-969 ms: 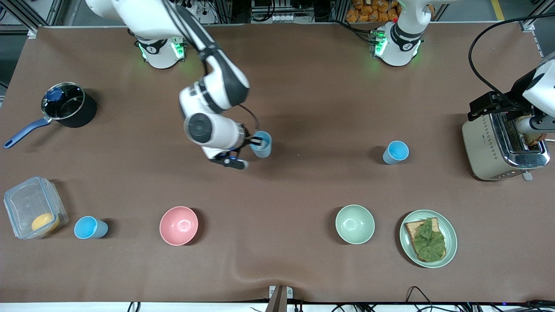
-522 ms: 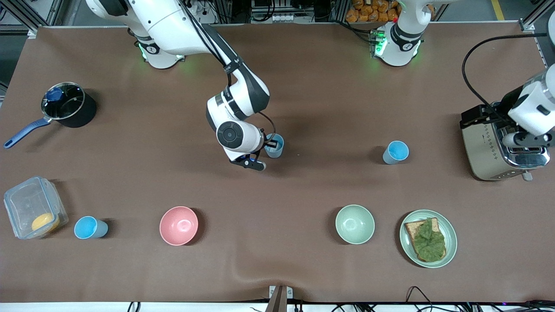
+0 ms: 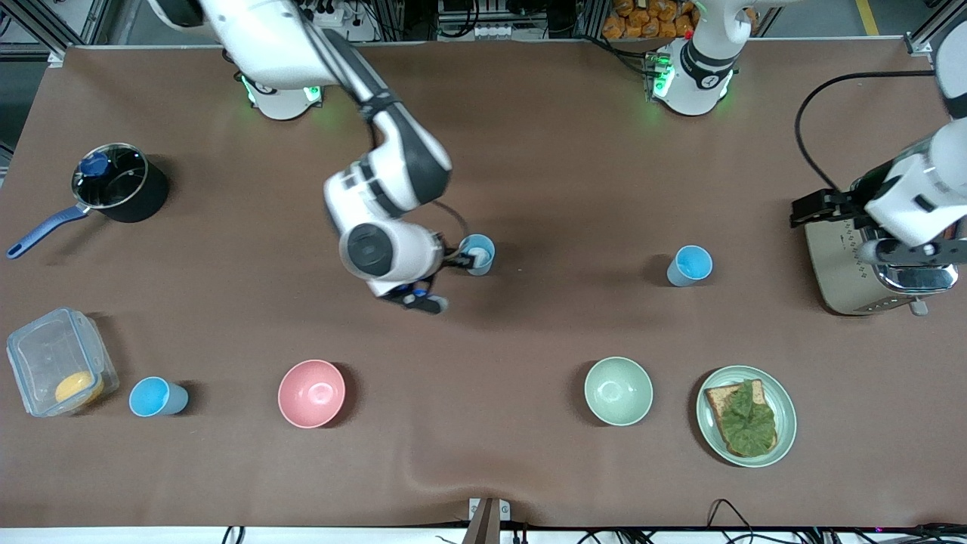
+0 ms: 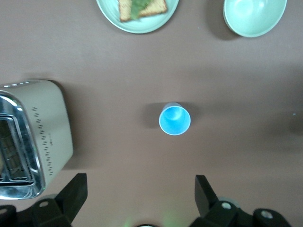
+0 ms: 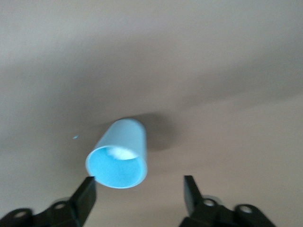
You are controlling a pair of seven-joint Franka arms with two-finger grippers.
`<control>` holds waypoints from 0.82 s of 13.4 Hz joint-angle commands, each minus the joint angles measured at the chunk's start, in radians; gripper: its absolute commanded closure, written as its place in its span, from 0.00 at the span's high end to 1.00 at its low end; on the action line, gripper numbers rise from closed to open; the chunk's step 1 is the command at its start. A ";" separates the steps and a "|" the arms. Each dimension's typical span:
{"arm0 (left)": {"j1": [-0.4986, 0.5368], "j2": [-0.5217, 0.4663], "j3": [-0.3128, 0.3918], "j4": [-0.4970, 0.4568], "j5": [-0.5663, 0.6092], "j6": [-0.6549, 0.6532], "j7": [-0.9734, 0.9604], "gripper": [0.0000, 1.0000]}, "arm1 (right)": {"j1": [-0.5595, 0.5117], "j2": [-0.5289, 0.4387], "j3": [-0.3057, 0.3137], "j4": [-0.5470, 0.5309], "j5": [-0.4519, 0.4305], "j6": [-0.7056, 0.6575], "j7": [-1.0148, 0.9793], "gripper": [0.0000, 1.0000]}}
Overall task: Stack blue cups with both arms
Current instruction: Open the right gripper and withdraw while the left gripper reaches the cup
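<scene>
Blue cups, small light-blue tapered plastic tumblers, stand upright on the brown tabletop [image 3: 529,136]. One with a whitish inside [image 3: 478,254] sits near the middle, and the right tool [image 3: 455,261] is just beside it with its fingers spread apart and nothing between them; in the right wrist view that cup [image 5: 118,156] shows past the two dark fingertips [image 5: 85,196]. A second cup with a bright blue inside [image 3: 689,265] stands toward the left arm's end, well apart from the first. The left tool [image 4: 141,198] hangs over the tabletop near the cream and chrome toaster [image 3: 869,261], released wide and empty, with that cup [image 4: 174,119] below it. A third blue cup [image 3: 156,397] stands beside the clear plastic lidded box [image 3: 57,363], near the pink bowl [image 3: 311,393].
</scene>
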 commanded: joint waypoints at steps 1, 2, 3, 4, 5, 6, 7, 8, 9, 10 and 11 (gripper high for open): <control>-0.053 0.018 -0.007 -0.084 -0.023 0.079 -0.087 1.00 | -0.041 -0.067 -0.044 0.017 -0.129 -0.068 -0.005 1.00; -0.053 0.014 -0.027 -0.127 -0.025 0.117 -0.113 1.00 | -0.052 -0.076 -0.054 0.017 -0.172 -0.093 -0.005 1.00; -0.053 0.013 -0.048 -0.168 -0.025 0.151 -0.126 1.00 | -0.076 -0.085 -0.056 0.019 -0.183 -0.122 -0.010 1.00; -0.051 0.010 -0.060 -0.210 -0.034 0.188 -0.136 1.00 | -0.111 -0.108 -0.053 0.019 -0.184 -0.145 -0.046 1.00; -0.051 0.008 -0.074 -0.260 -0.051 0.238 -0.139 1.00 | -0.145 -0.123 -0.053 0.011 -0.183 -0.142 -0.123 1.00; -0.051 0.007 -0.076 -0.309 -0.060 0.298 -0.139 1.00 | -0.182 -0.143 -0.052 0.003 -0.183 -0.142 -0.213 1.00; -0.051 0.002 -0.077 -0.357 -0.062 0.350 -0.139 1.00 | -0.214 -0.178 -0.053 -0.024 -0.186 -0.145 -0.276 1.00; -0.051 0.001 -0.077 -0.398 -0.062 0.392 -0.139 1.00 | -0.255 -0.220 -0.052 -0.064 -0.191 -0.141 -0.318 1.00; -0.051 0.001 -0.082 -0.438 -0.062 0.427 -0.139 1.00 | -0.301 -0.257 -0.052 -0.097 -0.191 -0.138 -0.352 1.00; -0.050 0.001 -0.082 -0.472 -0.062 0.458 -0.139 1.00 | -0.346 -0.284 -0.050 -0.116 -0.198 -0.139 -0.411 1.00; -0.050 0.002 -0.084 -0.504 -0.062 0.494 -0.139 1.00 | -0.380 -0.310 -0.050 -0.134 -0.212 -0.139 -0.489 1.00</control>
